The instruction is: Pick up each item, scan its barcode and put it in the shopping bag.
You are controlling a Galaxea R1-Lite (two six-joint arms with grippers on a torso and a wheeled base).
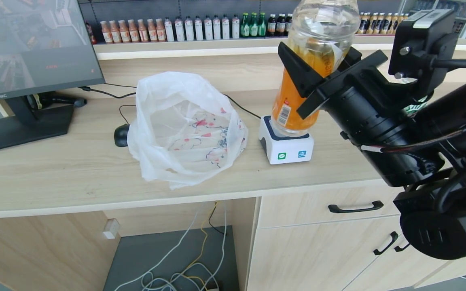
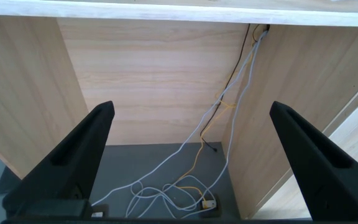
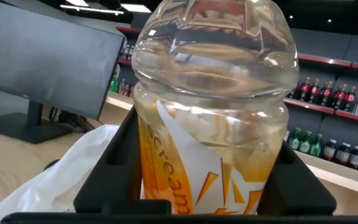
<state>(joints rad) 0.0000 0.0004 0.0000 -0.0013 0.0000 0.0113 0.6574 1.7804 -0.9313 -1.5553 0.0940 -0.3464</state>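
Head view first: the orange drink bottle (image 1: 299,93) is seen right of centre, gripped by the right gripper (image 1: 316,48). Its 2 black fingers (image 1: 297,68) are closed against the bottle's sides, around the upper part of the label. The bottle is held nearly upright, leaning a little, with an orange label around the lower part and clear plastic above. Its lower end is placed directly over the white scanner box (image 1: 285,147) on the wooden counter (image 1: 55,169). Whether it touches the box cannot be told. A barcode patch (image 1: 284,113) is seen low on the bottle, turned toward the lower left of the frame.

Left of the scanner, just beside it, the white plastic shopping bag (image 1: 184,129) is found lying open in the middle of the counter. A dark mouse (image 1: 120,135) is tucked against the bag's left side, and a monitor (image 1: 30,44) is set in the upper left. A row of bottles (image 1: 184,28) is lined up on the shelf along the top.

From the right wrist camera, the bottle (image 3: 210,124) is seen clamped between both fingers (image 3: 120,162), with the bag (image 3: 61,180) beyond.

From the left wrist camera, the left gripper (image 2: 191,106) is shown spread wide with nothing held, pointed at the recess under the counter, where loose cables (image 2: 185,186) are lying.
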